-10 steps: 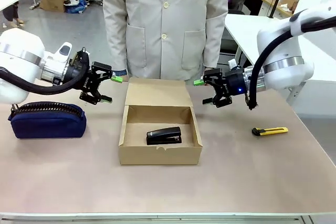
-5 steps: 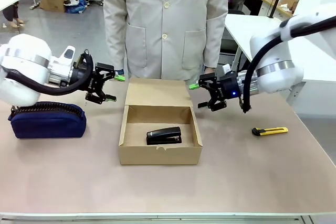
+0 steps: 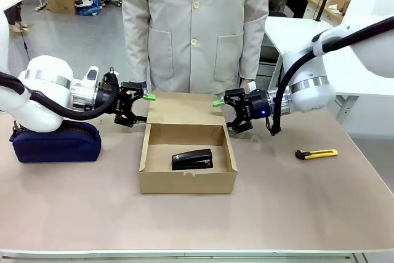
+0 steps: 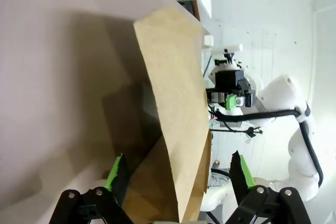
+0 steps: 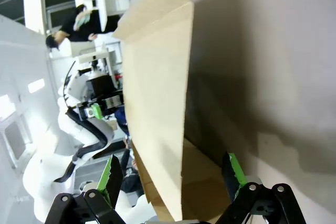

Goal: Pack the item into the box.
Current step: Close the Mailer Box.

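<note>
The brown cardboard box (image 3: 188,183) sits mid-table with its lid flap (image 3: 183,109) standing open at the back. Inside it, on the floor, lies the black stapler (image 3: 192,159). My left gripper (image 3: 144,109) is open at the flap's left edge. My right gripper (image 3: 225,116) is open at the flap's right edge. In the left wrist view the lid flap (image 4: 176,103) runs edge-on between the green pads (image 4: 116,170) of the left gripper (image 4: 178,174). The right wrist view shows the lid flap (image 5: 157,103) the same way between the fingers of the right gripper (image 5: 170,174). Neither gripper holds anything.
A navy zippered pouch (image 3: 55,141) lies at the table's left, under my left arm. A yellow utility knife (image 3: 316,154) lies at the right. A person in a beige coat (image 3: 194,29) stands close behind the box at the far edge.
Both grippers have moved inward toward the lid flap's side edges, the left one rightward and the right one leftward, staying open. The box and stapler have not moved.
</note>
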Action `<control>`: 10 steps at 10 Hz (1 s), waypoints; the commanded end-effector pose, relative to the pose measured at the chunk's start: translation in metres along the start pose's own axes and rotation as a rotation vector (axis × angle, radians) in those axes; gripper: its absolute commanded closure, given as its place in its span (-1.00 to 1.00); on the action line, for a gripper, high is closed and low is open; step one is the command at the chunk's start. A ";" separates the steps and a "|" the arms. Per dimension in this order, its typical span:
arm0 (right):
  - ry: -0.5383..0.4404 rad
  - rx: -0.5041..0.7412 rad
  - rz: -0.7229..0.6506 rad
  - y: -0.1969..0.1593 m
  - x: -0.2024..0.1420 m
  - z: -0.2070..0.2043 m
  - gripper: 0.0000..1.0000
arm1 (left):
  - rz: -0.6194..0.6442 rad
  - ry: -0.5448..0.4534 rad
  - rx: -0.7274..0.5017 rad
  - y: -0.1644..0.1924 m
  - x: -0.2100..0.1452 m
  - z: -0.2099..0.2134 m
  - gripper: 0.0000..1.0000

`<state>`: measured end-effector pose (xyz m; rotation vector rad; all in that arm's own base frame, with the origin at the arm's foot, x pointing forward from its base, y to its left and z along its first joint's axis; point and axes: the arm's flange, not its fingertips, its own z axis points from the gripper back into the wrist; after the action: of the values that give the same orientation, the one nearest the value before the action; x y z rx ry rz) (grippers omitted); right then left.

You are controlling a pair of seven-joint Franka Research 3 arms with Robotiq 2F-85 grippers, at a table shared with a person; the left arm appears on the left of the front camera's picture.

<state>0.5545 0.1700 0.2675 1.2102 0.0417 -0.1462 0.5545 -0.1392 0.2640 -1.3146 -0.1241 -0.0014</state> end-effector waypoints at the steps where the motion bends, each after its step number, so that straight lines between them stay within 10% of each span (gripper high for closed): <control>1: 0.022 0.058 0.027 0.000 0.007 -0.001 -1.00 | -0.051 0.020 -0.066 0.004 0.000 -0.003 -1.00; 4: 0.027 0.068 0.023 -0.004 0.006 -0.003 -1.00 | -0.077 0.052 -0.091 0.006 -0.003 -0.006 -1.00; 7: 0.040 0.058 0.026 -0.004 0.005 -0.003 -0.49 | -0.082 0.065 -0.101 0.005 -0.006 -0.006 -0.20; 8: 0.047 0.062 0.022 -0.004 0.005 -0.004 -0.41 | -0.081 0.065 -0.104 0.005 -0.006 -0.006 -0.50; 9: 0.044 0.075 0.026 -0.005 0.004 -0.004 -0.13 | -0.082 0.067 -0.106 0.006 -0.005 -0.006 0.19; 10: 0.048 0.070 0.033 -0.005 0.003 -0.004 -0.13 | -0.082 0.068 -0.111 0.006 -0.005 -0.006 0.19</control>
<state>0.5565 0.1707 0.2631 1.2644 0.0782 -0.1237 0.5484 -0.1462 0.2589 -1.3964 -0.1076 -0.0929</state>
